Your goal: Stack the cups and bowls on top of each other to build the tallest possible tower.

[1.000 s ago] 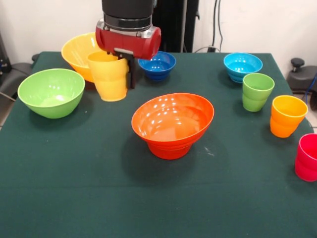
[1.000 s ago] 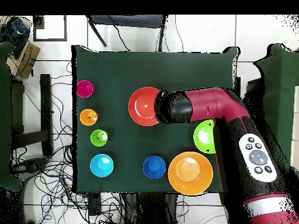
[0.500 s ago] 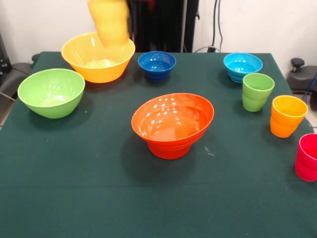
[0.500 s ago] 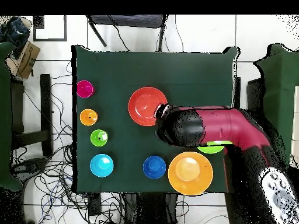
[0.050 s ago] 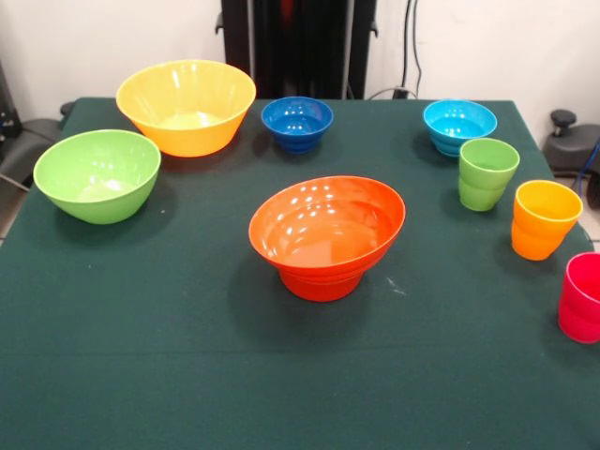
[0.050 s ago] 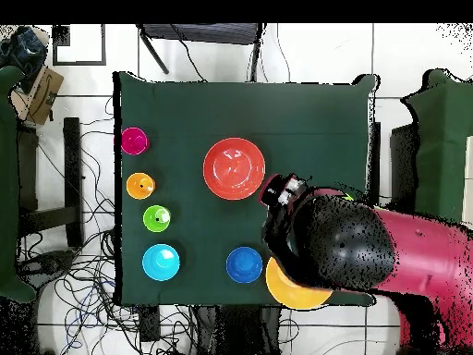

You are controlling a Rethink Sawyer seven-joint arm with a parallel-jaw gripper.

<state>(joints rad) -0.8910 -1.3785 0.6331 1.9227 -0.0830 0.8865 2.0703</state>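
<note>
The tower (image 5: 326, 234) is a wide orange bowl resting on a smaller orange bowl at the table's middle, also visible from overhead as the orange bowl (image 6: 234, 168). In the front view I see the yellow bowl (image 5: 186, 105), green bowl (image 5: 97, 173), dark blue bowl (image 5: 297, 122) and light blue bowl (image 5: 459, 125). The green cup (image 5: 487, 173), orange-yellow cup (image 5: 545, 218) and pink-red cup (image 5: 583, 297) stand along the right. The yellow cup is out of view. Neither arm nor gripper shows in the front view. Overhead, the raised arm (image 6: 360, 259) ends at the gripper (image 6: 283, 190) beside the orange bowl.
Overhead, the arm covers the green bowl and much of the yellow bowl (image 6: 291, 291). The pink cup (image 6: 134, 141), orange cup (image 6: 140, 186), green cup (image 6: 156, 219) and light blue bowl (image 6: 161, 263) line the left side, with the dark blue bowl (image 6: 244, 264) near the bottom.
The gripper lifted the yellow cup from beside the yellow bowl up and out of the front view. Overhead, the arm now looms larger and hides the green bowl.
</note>
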